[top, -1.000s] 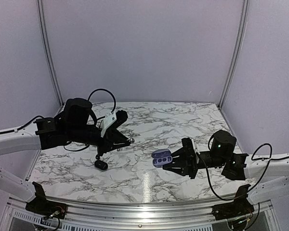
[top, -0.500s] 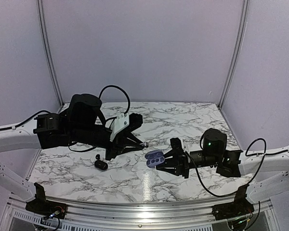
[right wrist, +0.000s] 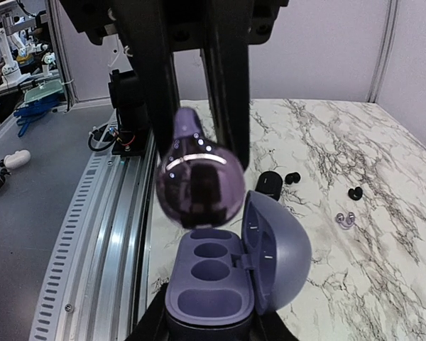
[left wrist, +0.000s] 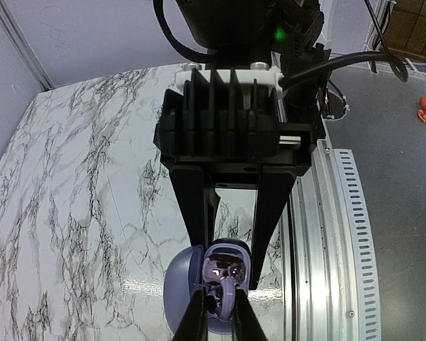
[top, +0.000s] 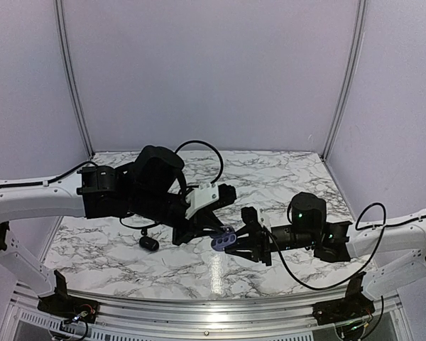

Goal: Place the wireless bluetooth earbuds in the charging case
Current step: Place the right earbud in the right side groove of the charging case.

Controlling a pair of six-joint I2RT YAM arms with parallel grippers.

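Left gripper (left wrist: 219,314) is clamped on one earbud (right wrist: 199,186), held just above the open charging case (right wrist: 211,285). Right gripper (top: 240,241) is closed on the case base (both wells look vacant). Recommendation: centre the bud over one well, lower it straight, and release only once seated.

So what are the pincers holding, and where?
Left pincer pinches an earbud by its narrow end; right pincer grips the open case by its lower half.

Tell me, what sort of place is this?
Probably a robotics lab test booth: a marble-patterned table walled in by plain lavender panels, left arm and right arm mounted at its near edge, a cluttered workbench beyond.
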